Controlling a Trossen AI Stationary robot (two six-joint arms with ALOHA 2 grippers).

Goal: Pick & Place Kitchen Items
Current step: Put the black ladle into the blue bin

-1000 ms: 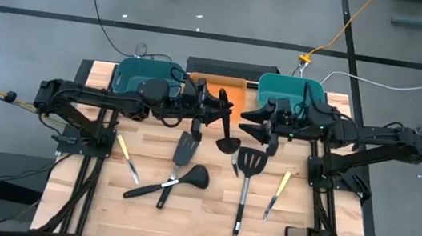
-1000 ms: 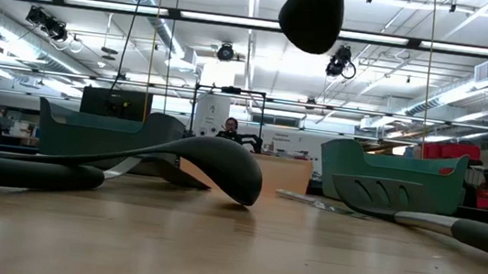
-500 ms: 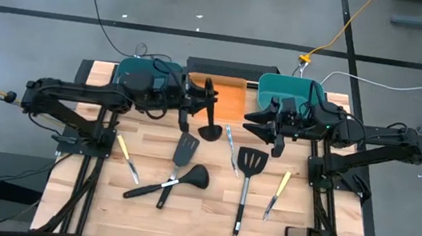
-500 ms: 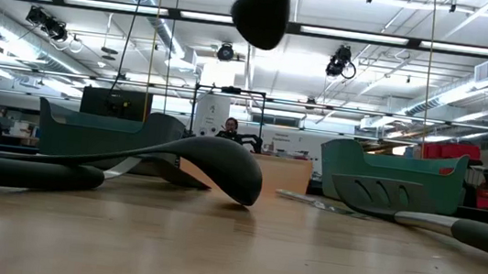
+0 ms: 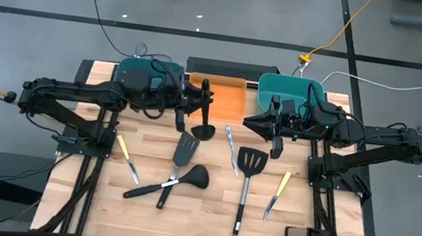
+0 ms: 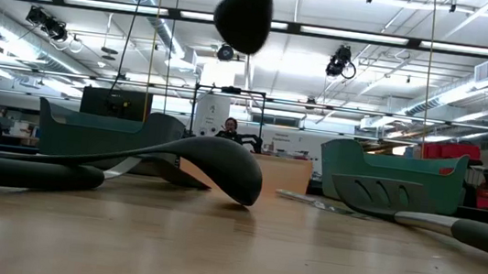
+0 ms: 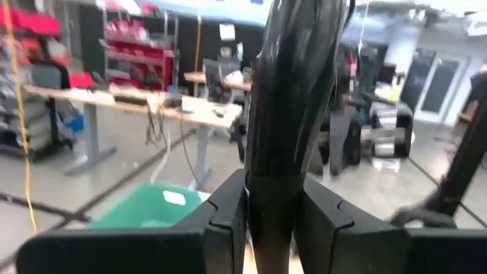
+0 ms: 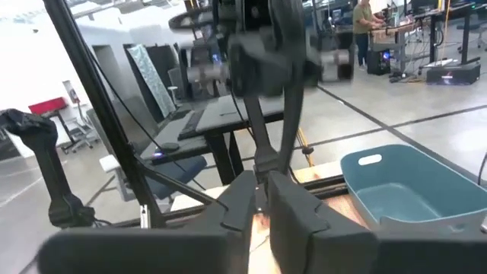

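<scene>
In the low view the hanging ladle point(image 6: 245, 13) is cut off by the top edge, its handle out of sight. In the left wrist view that ladle's dark handle hides the room behind it. The person point(image 6: 230, 128) beyond the ladle is too small to tell.

- We see a table point(image 5: 207, 214) of pale wooden planks, its grain matt.
- We see black spatulas point(image 5: 248, 171) and ladles point(image 5: 187, 177) that look like matt plastic.
- We see a ladle handle point(image 7: 293, 99), glossy black, between dark matt fingers point(image 7: 228, 213).
- We see knives point(image 5: 229, 148) with bright metal blades; two point(image 5: 277, 192) have yellow, plastic-looking handles.
- We see teal bins point(image 5: 291, 91) of smooth plastic and an orange bin point(image 5: 226, 96).
</scene>
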